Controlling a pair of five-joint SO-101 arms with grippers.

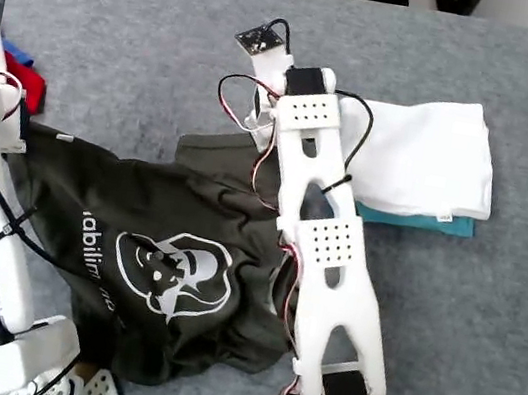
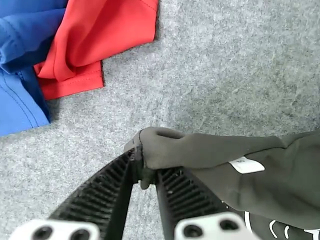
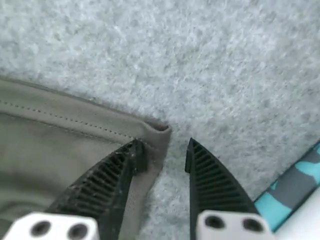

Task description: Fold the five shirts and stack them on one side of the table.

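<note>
At ctr-left of the high view, the dark shirt (image 1: 165, 242) lies rumpled, print up, on the grey table (image 1: 482, 346). Its upper edge runs roughly across the frame between the two arms. The left gripper (image 2: 145, 164), by the frame's left edge, is clamped tight on a bunched corner of the fabric, w/ the red shirt (image 2: 100, 35) and blue shirt (image 2: 25, 30) near by on the felt. The right gripper (image 3: 165, 145), under its arm at upper ctr, stands part open w/ nothing pinched. One jaw rests on the edge's other corner; the other is over bare felt just off the cloth. That puts the corner inside the gap, so no shift toward the shirt looks necessary before closing. The white shirt (image 1: 423, 153) sits folded atop the teal shirt (image 1: 412, 219) at upper right, near the right gripper & clear of the dark shirt.
</note>
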